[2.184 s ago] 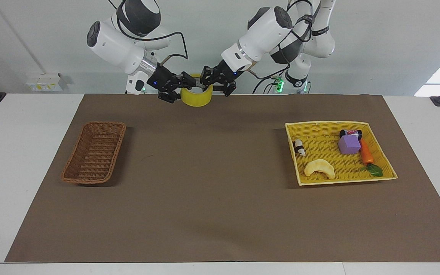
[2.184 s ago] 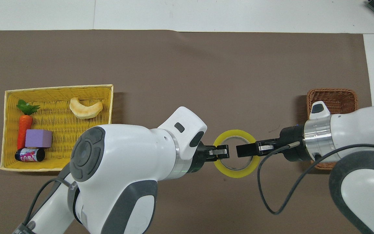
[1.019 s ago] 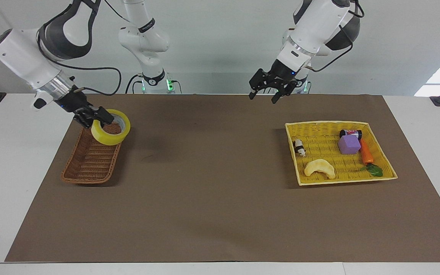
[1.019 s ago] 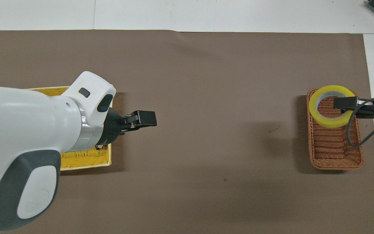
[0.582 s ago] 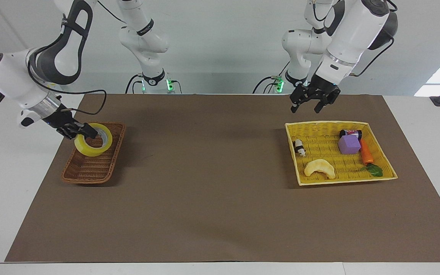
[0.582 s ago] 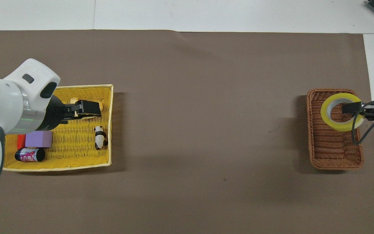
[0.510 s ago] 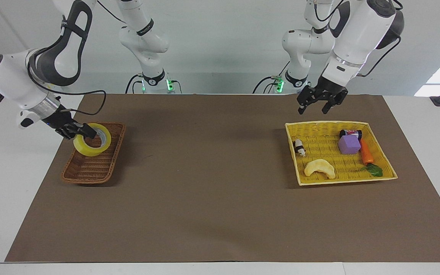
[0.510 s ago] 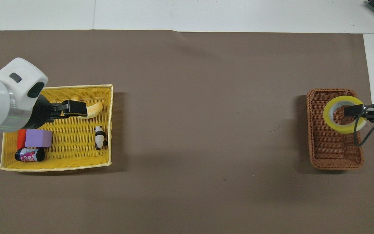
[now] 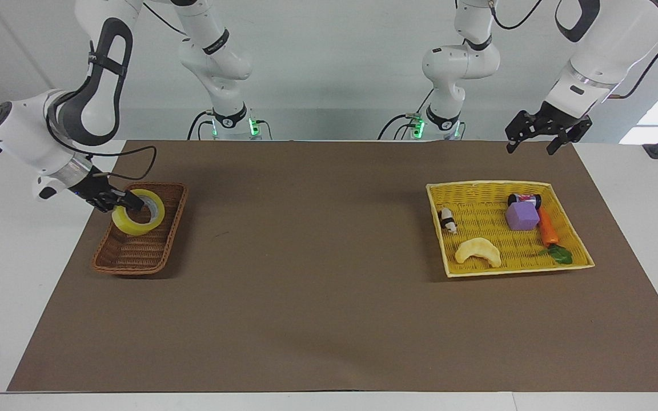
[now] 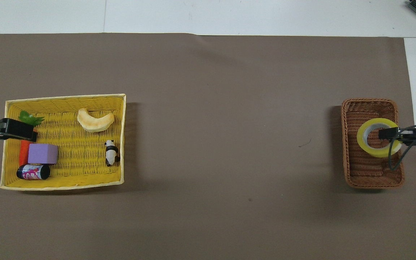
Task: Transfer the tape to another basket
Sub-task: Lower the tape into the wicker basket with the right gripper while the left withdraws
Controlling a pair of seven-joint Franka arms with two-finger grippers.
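The yellow tape (image 9: pixel 128 226) (image 10: pixel 377 153) hangs tilted, low inside the brown wicker basket (image 9: pixel 113 266) (image 10: pixel 369 181), over the half nearer the robots. I cannot tell whether it touches the basket's floor. My right gripper (image 9: pixel 133 203) (image 10: pixel 385 134) is shut on the ring's wall, one finger inside the core. My left gripper (image 9: pixel 530 149) (image 10: pixel 30 133) is open and holds nothing. It hangs in the air over the yellow tray at the left arm's end.
The yellow woven tray (image 9: pixel 492 185) (image 10: pixel 65 98) holds a pale crescent toy (image 9: pixel 478 251), a panda figure (image 9: pixel 448 220), a purple block (image 9: pixel 522 216), a can (image 9: pixel 524 199) and a carrot (image 9: pixel 548 228). Brown mat (image 9: pixel 317 274) lies bare between the two baskets.
The right gripper has lowered the tape a little deeper into the brown basket. The left arm, open, has swung away toward its own end of the table.
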